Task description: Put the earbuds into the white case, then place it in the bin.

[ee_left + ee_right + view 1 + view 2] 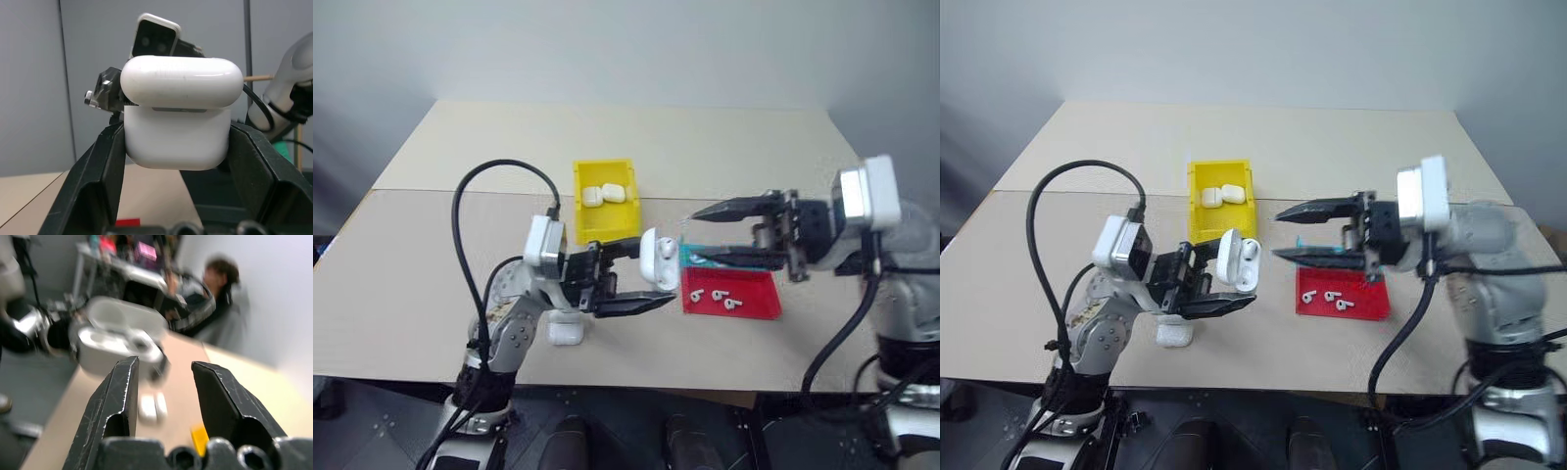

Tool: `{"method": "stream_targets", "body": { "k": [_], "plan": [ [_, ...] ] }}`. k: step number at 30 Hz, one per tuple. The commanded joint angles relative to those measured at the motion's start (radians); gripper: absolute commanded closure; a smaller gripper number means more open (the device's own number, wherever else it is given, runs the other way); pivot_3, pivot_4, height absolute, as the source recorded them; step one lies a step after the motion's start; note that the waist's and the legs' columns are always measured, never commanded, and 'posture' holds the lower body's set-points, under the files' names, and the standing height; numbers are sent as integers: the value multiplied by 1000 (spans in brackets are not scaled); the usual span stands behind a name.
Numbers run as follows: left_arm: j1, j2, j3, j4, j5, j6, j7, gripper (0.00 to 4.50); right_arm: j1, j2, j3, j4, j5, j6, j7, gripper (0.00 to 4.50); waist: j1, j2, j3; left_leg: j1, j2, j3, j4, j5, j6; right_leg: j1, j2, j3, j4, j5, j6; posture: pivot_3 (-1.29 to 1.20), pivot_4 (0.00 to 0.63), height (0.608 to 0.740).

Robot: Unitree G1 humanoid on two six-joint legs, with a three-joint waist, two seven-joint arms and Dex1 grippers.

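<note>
- Two pincers of mine are raised above the tan table (431, 294), pointing at each other across a small gap.
- My left gripper (651, 276) is clamped on the white case (660, 258); my two black fingers (93, 181) press its lower half from either side, as the left wrist view shows plainly.
- The case's hinged lid (182, 82) is swung up, and the open side faces my right arm.
- My right gripper (697, 235) has its fingers apart and nothing between them; the tips stop just short of the case without touching it.
- In the right wrist view the case (117, 340) lies beyond my spread fingers (115, 404), lid up, with its pale inside showing; I cannot tell what is in it.
- Three earbuds (716, 298) lie loose in the red tray (759, 305), below my right gripper and near the table's front edge.
- The tray's teal part (705, 257) peeks out behind my lower right finger.
- The yellow bin (603, 227) stands farther back on the table, behind my left gripper, and two closed white cases (603, 194) rest inside it side by side.
- Another white case (566, 333) sits on the table under my left wrist.
- A person (222, 298) sits beyond the table's far end, in the right wrist view.
</note>
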Motion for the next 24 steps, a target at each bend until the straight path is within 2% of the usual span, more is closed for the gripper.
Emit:
{"method": "stream_targets", "body": {
  "k": [1,6,9,13,18,24],
  "plan": [
    [68,55,37,13,36,-81,-69,1702,-98,-92,82,132,-174,-2,33,2312,-6,0,0,0,0,0,0,0,0,0,0,0,0,0,0,0,150,740],
    [158,120,68,17,49,-134,-110,1702,-272,-102,298,398,-450,-118,124,2312,-20,0,0,0,1,1,-1,0,1,0,0,0,0,0,-1,0,150,740],
    [193,132,77,-10,51,-145,-92,1702,-403,-50,429,609,-614,-238,178,2312,-22,1,1,-1,0,1,-1,0,1,-2,0,0,0,0,-1,0,150,740],
    [228,120,64,-54,64,-157,-49,1702,-540,50,549,894,-796,-350,155,2312,-23,2,1,-2,1,1,-2,0,1,-3,0,0,0,0,-1,0,150,740],
    [249,107,52,-94,78,-155,4,1702,-632,137,618,1160,-941,-459,111,2312,-16,2,1,-2,1,1,-2,0,1,-3,0,0,0,0,-1,0,150,740],
    [262,106,46,-110,87,-158,30,1702,-667,171,632,1283,-1016,-535,107,2312,-21,3,1,-2,1,1,-2,0,1,-4,-1,0,0,0,-1,0,150,740]
  ]
}}
